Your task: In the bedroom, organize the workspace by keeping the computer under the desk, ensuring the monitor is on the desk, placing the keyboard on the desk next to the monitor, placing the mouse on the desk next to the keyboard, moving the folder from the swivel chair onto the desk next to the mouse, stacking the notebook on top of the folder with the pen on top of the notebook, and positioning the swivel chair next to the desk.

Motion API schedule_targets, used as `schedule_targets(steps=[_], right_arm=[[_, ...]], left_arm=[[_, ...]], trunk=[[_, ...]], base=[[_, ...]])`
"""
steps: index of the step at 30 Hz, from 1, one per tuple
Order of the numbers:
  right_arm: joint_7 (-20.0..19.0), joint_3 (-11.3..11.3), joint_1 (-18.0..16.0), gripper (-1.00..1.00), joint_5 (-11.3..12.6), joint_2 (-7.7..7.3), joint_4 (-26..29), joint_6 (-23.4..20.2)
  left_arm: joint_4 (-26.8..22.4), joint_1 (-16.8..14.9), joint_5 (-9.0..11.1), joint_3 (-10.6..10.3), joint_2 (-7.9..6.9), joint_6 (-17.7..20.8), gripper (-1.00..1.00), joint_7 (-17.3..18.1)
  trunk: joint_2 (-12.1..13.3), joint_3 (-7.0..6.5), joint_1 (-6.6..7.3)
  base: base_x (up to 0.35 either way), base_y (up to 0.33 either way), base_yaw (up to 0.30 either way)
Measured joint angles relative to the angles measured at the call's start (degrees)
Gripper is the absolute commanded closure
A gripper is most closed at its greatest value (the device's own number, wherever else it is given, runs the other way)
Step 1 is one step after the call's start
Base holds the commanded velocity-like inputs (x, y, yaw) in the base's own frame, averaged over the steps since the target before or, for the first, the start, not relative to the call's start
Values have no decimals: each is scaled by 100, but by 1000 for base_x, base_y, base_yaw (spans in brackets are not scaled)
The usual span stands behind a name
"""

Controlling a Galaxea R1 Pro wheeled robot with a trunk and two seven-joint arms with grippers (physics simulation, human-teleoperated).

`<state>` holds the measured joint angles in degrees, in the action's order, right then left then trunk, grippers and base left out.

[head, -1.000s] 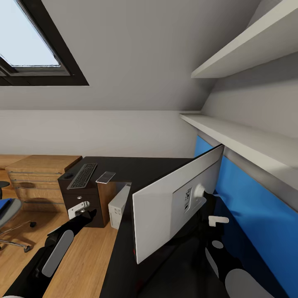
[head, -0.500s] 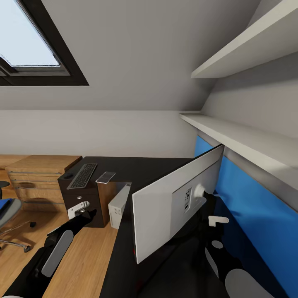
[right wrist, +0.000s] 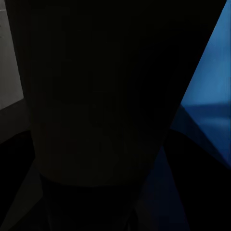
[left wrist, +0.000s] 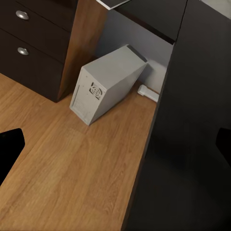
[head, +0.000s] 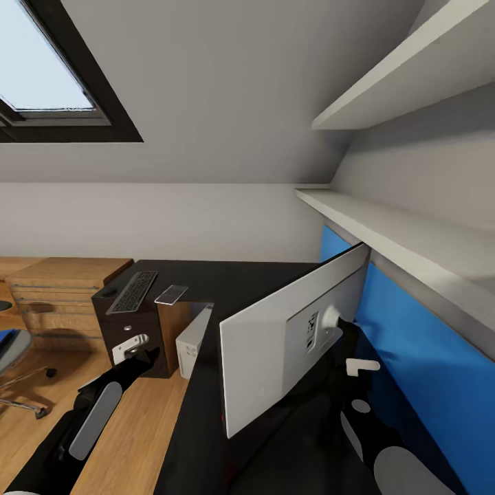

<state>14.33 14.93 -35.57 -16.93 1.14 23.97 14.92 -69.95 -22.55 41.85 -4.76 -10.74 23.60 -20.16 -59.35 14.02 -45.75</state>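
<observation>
My right hand (head: 347, 344) is tucked behind the monitor (head: 292, 344) standing on the near desk (head: 227, 275), its grip hidden from me, so I fear a clumsy push tipping the screen toward the computer (head: 191, 340) below.

place: attic bedroom-office | evidence: skylight (head: 41, 69), sloped ceiling, desk (head: 240, 275), monitor (head: 275, 350), wall shelves (head: 399, 234)

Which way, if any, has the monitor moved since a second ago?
Yes: the monitor moved slightly right, toward the blue wall panel, judged against the desk edge.
</observation>
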Motion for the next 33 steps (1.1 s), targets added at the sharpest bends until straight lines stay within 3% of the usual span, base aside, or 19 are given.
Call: schedule_targets(steps=[8,9,33], right_arm=[[1,2,0,100,1,-1,0,0],[1,2,-2,-100,-1,-1,-1,0],[16,-47,4,-100,27,-6,-1,19]], left_arm=[[0,0,0,0,0,0,-100,0],[0,0,0,0,0,0,-100,0],[-2,1,8,1,0,1,-100,-1]], trunk=[[0,0,0],[0,0,0],[1,1,0]], base=[[0,-1,0],[0,0,0],[0,0,0]])
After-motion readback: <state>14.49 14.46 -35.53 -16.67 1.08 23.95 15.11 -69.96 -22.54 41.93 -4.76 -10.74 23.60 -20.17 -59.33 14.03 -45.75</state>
